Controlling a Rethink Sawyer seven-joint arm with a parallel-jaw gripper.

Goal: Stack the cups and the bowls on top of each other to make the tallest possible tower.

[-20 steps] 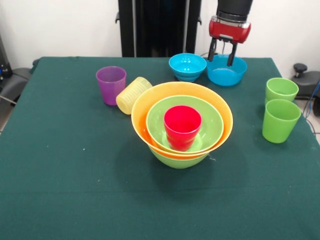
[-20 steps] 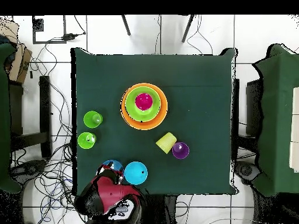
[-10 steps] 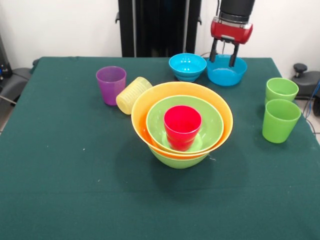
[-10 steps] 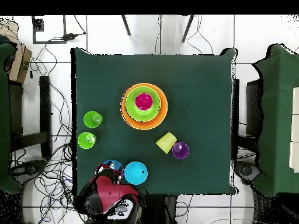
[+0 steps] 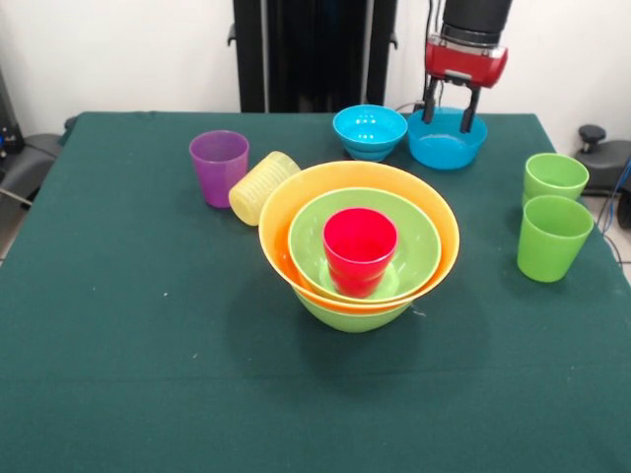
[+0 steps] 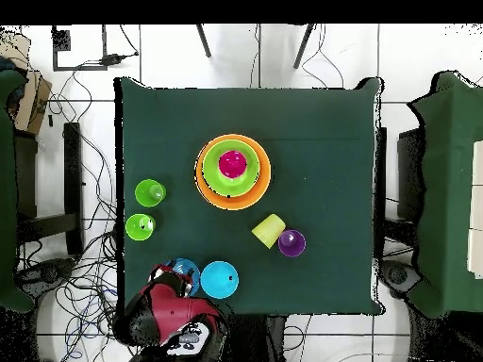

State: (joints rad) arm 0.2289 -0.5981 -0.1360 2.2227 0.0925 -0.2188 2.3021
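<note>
Tower (image 5: 359, 251) standing near the middle of the table (image 5: 148, 394): lime green bowl (image 5: 345, 313) at the bottom, large orange bowl (image 5: 286, 212) nested in it, second lime green bowl (image 5: 419, 246) inside that, red cup (image 5: 359, 246) upright in the centre. So only four of the ten pieces in the pile. Left loose: purple cup (image 5: 218, 166) upright toward the far edge, ribbed yellow cup (image 5: 260, 186) lying on its side, just beside the purple one and very near or touching the orange rim, hard to tell which. Two light green cups (image 5: 551, 236) upright, close together at the right edge in the front view. Two blue bowls along the far edge, the smaller-looking one (image 5: 369, 130) right beside the other (image 5: 446, 140). Gripper (image 5: 453, 108) hanging over the second blue bowl, fingers (image 5: 468, 110) spread apart and holding nothing, tips about at the level of the rim, both over the opening; contact with the bowl not clear. In the overhead view, gripper (image 6: 177, 283) partly covering this bowl near the corner at the robot's side. Judged from this: task less than half done, six pieces waiting, and probably the blue bowl as the next piece. Worth noting: nested pieces give little height, so a taller result would likely need cups or bowls turned over.
</note>
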